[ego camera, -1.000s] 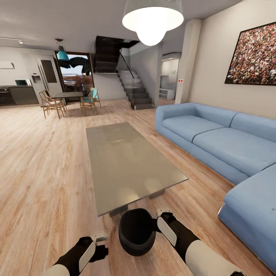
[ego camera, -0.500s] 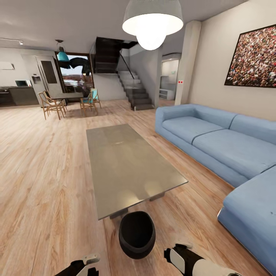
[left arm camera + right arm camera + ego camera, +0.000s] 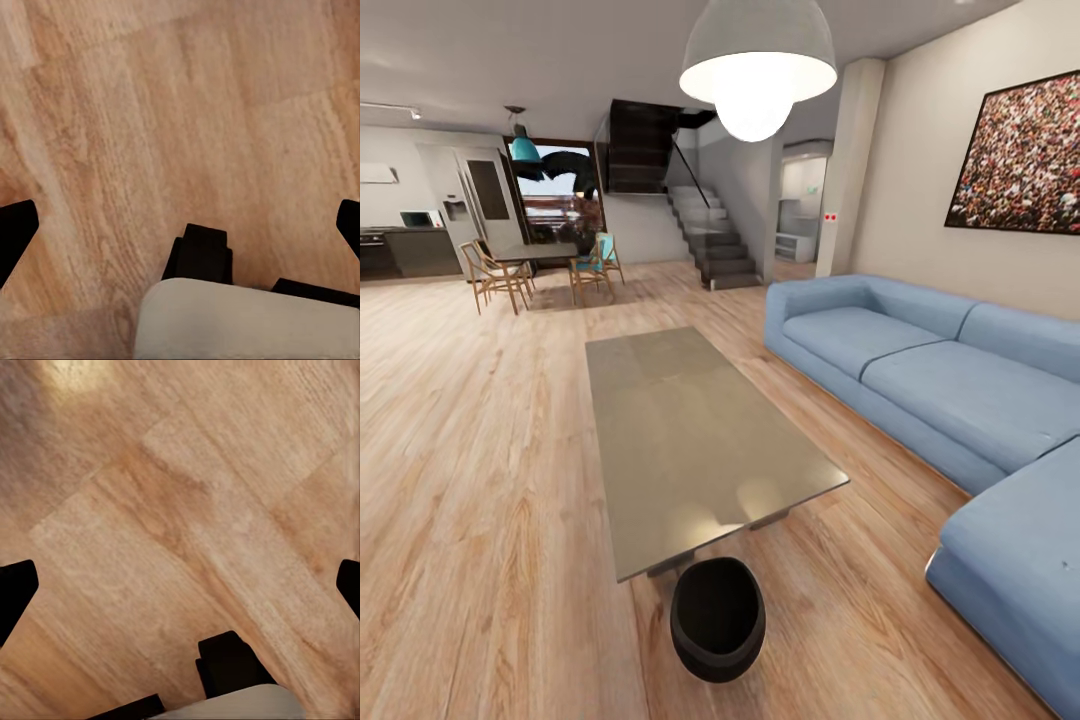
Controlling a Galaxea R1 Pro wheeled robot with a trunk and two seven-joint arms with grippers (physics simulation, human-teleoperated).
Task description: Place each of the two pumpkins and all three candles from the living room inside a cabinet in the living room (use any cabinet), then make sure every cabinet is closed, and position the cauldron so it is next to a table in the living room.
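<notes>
We leave the cauldron (image 3: 717, 618) low in the frame, beside the coffee table as tasked, both hands spread wide.

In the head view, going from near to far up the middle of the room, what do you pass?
Cauldron on the floor → coffee table → dining table with chairs → staircase at the far wall.
</notes>
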